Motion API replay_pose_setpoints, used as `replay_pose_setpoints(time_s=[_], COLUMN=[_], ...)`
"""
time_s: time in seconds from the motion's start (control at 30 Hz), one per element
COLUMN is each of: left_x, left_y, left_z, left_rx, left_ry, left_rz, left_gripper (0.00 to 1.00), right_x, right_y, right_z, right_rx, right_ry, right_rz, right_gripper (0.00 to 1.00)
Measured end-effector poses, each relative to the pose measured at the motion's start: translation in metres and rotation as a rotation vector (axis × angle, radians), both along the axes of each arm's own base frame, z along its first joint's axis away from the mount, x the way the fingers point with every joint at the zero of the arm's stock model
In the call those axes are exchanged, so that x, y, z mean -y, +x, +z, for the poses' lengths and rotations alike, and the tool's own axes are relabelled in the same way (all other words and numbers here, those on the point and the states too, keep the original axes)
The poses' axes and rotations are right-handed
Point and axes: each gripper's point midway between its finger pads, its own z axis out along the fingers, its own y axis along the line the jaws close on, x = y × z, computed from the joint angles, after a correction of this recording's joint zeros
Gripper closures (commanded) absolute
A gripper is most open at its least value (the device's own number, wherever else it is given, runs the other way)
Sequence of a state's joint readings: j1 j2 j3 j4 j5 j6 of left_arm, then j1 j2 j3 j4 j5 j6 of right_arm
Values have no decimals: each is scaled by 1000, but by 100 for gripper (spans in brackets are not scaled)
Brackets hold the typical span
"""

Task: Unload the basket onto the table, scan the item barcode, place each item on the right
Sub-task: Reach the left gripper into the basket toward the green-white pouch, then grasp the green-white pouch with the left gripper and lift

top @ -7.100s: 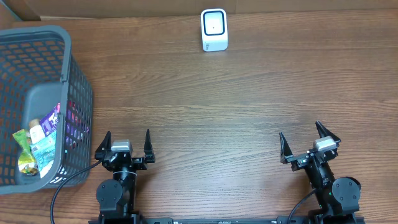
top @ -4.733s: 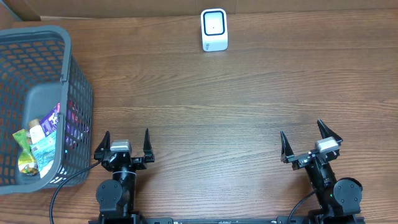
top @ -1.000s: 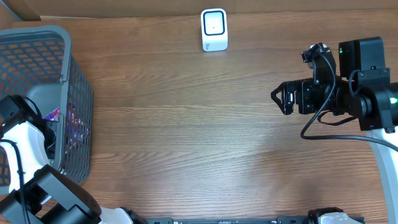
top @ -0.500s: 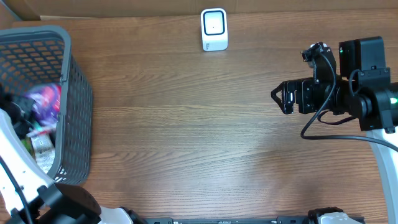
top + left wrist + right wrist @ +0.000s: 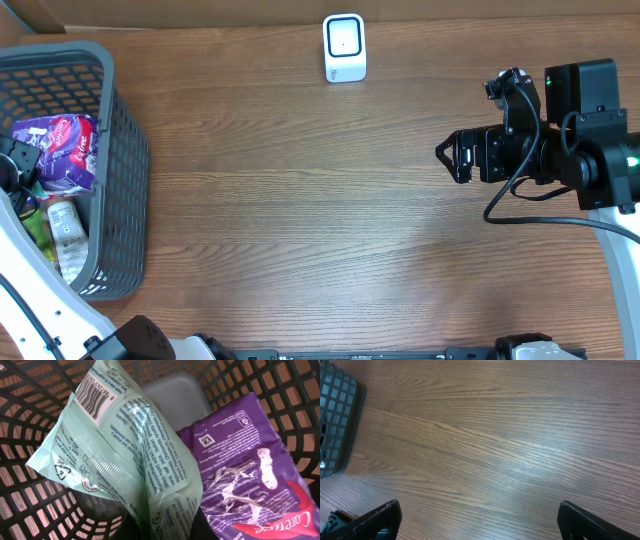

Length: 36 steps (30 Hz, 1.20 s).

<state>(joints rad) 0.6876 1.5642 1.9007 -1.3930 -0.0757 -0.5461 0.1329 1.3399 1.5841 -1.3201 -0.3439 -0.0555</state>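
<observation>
A mint-green packet [image 5: 125, 455] hangs inside the grey basket [image 5: 30, 510], and my left gripper [image 5: 163, 532] is shut on its lower end. Its barcode [image 5: 92, 397] faces the wrist camera at the upper left. A purple packet [image 5: 245, 465] lies against it on the right; whether it is pinched too I cannot tell. From overhead the purple packet [image 5: 62, 150] shows raised near the basket's rim beside my left gripper [image 5: 12, 165]. The white scanner [image 5: 345, 47] stands at the table's far edge. My right gripper [image 5: 450, 158] hovers open over bare wood, its fingers [image 5: 385, 515] wide apart.
The basket [image 5: 115, 130] fills the table's left side, with more packets [image 5: 62, 225] on its bottom. Its corner shows in the right wrist view [image 5: 335, 415]. Brown wood table [image 5: 300, 200] spans between basket, scanner and right arm.
My left arm has lifted the packets up and toward the far side of the basket over the last second. The right arm rose earlier and has stayed open.
</observation>
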Motion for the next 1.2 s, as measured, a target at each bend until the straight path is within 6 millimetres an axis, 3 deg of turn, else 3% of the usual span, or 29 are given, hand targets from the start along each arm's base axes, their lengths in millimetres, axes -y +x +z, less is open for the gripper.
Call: replay_pose_setpoints(time_s=[0.6,0.7,0.87,1.07,1.2], left_x=[-5,-9,-21,-31,-26], left_y=[-8,-12,-4,6,3], left_z=[-5,-15,-63,-159,-201], left_rx=[-41,-77,-151,-287,-360], left_ry=[19,17,-30,-127,-186], left_rz=[30,67,101,109,106], left_gripper=[96,96,96,96,92], right_x=[0,0,0,0,0], right_y=[0,0,0,1,2], right_z=[0,0,0,1,1], right_rx=[0,0,1,5,8], right_ry=[0,0,0,1,1], right_rz=[0,0,0,0,0], right_gripper=[0,0,0,0,0])
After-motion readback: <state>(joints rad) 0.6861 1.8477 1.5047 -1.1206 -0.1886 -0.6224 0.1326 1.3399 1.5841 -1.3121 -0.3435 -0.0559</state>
